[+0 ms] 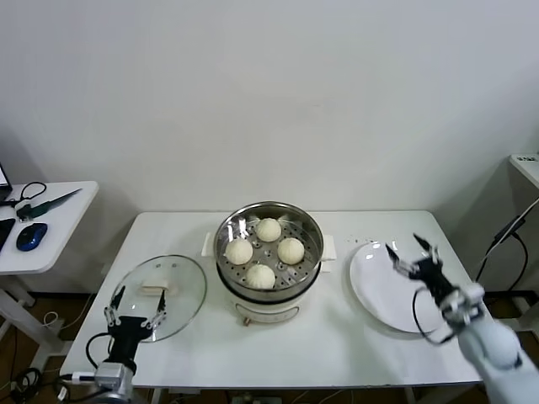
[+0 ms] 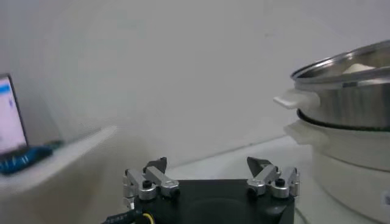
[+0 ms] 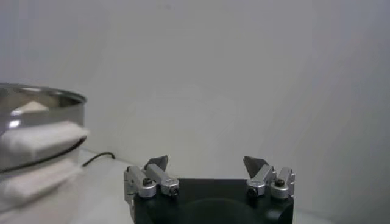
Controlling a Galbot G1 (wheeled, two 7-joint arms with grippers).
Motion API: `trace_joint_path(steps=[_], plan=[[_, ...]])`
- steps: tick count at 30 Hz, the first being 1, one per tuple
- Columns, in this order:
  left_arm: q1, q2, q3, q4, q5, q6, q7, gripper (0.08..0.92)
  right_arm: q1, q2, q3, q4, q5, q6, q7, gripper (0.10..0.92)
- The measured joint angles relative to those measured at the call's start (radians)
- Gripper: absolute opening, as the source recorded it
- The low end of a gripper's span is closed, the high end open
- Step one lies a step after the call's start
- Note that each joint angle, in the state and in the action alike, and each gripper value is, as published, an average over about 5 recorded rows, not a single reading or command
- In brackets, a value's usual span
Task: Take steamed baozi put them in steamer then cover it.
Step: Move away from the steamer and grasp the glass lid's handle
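White table (image 1: pixel 278 353): four baozi (image 1: pixel 269 230) sit in the steamer (image 1: pixel 269 246). Wide-jawed left gripper (image 1: pixel 135 308), at the near-left corner, should probably pinch the cover (image 1: pixel 160 296) handle squarely; right gripper (image 1: pixel 414 257) is moving, open wide.

the white table (image 1: pixel 286 353) carries three things directly. the steamer (image 1: pixel 268 296) stands near its middle on a white base, with side handles. the cover (image 1: pixel 187 295), clear glass with a whitish handle, lies flat just beside it on the robot's left. a white plate (image 1: pixel 370 290) lies on the right, near the steamer.
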Motion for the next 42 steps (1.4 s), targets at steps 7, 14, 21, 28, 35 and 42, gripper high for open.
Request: trace_joint_path(steps=[7, 14, 21, 28, 35, 42], plan=[[-0.003, 0.035, -0.008, 0.033, 0.306, -0.034, -0.121, 0.823, -0.124, 0.154, 0.078, -0.003, -0.050, 0.132, -0.006, 0.823], [-0.019, 0.067, 0.008, 0.115, 0.719, -0.041, -0.226, 0.823, -0.171, 0.263, 0.104, -0.004, -0.084, 0.205, -0.004, 0.823], [-0.059, 0.074, 0.020, 0.230, 1.022, -0.041, -0.294, 0.823, -0.208, 0.325, 0.123, 0.002, -0.105, 0.253, 0.003, 0.823], [-0.115, 0.074, 0.032, 0.339, 1.173, -0.034, -0.325, 0.823, -0.234, 0.362, 0.137, 0.006, -0.113, 0.285, 0.011, 0.823], [-0.185, 0.072, 0.044, 0.426, 1.254, -0.020, -0.337, 0.823, -0.258, 0.384, 0.144, 0.001, -0.115, 0.311, 0.014, 0.823], [-0.263, 0.071, 0.058, 0.498, 1.283, -0.002, -0.337, 0.823, -0.274, 0.397, 0.147, -0.013, -0.116, 0.337, 0.015, 0.823]])
